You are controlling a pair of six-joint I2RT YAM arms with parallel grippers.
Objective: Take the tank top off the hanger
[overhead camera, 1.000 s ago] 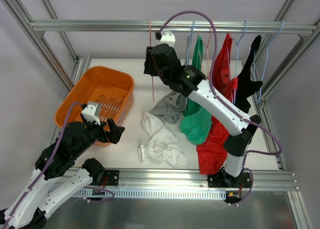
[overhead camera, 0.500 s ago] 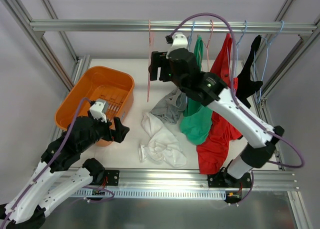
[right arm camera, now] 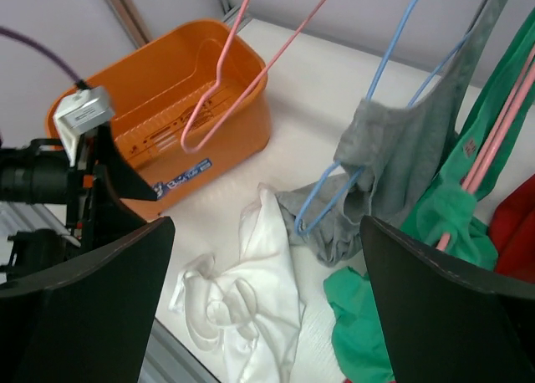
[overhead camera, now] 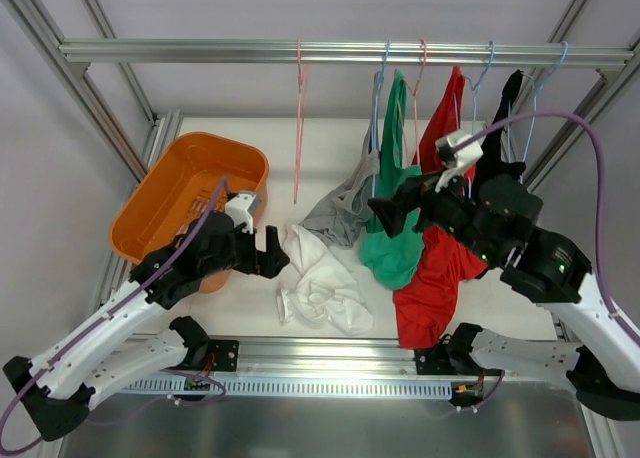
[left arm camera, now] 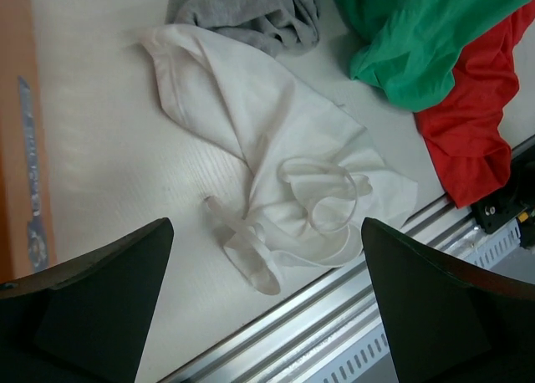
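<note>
Top external view: the left gripper (overhead camera: 274, 257), fingers wide and empty, has swung in beside the white tank top (overhead camera: 325, 290) lying crumpled on the table (overhead camera: 330, 148). The right gripper (overhead camera: 385, 214), likewise wide and empty, has drawn back from the bare pink hanger (overhead camera: 299, 128) on the rail (overhead camera: 200, 50). That removal looks finished, though a grey top (overhead camera: 345, 206) sags from a blue hanger (overhead camera: 378, 88)
</note>
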